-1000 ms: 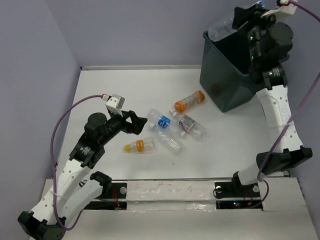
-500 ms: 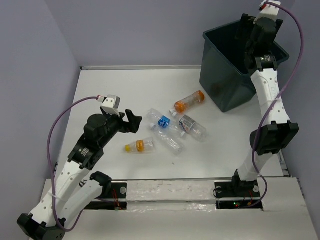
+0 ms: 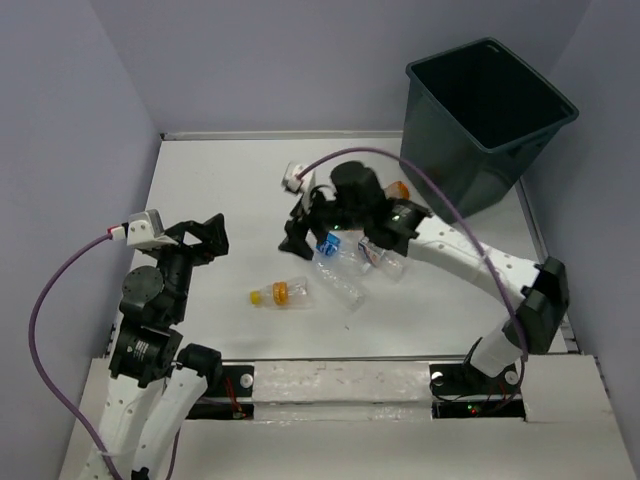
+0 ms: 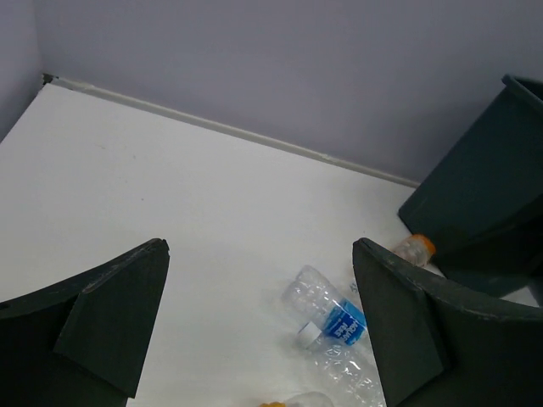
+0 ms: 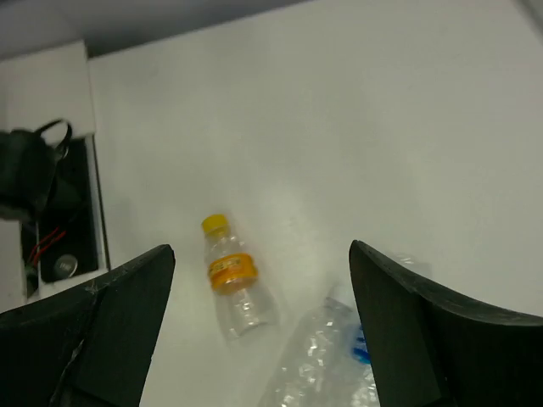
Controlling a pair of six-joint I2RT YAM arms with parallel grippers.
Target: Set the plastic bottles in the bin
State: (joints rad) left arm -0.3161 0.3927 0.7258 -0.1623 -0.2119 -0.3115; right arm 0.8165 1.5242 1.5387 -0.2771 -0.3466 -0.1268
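Swung down from the bin within the past second, the right gripper hangs over the plastic bottles clustered on the table, jaws wide and empty (a yellow-capped bottle lies below, between its fingers), arm stretched low toward the left. Meanwhile the left gripper has pulled back leftward, equally wide, holding nothing, its arm folded near its base; the bin stands far right.

Orange bottle mostly behind the right arm; bin partly beyond the left wrist view's edge.
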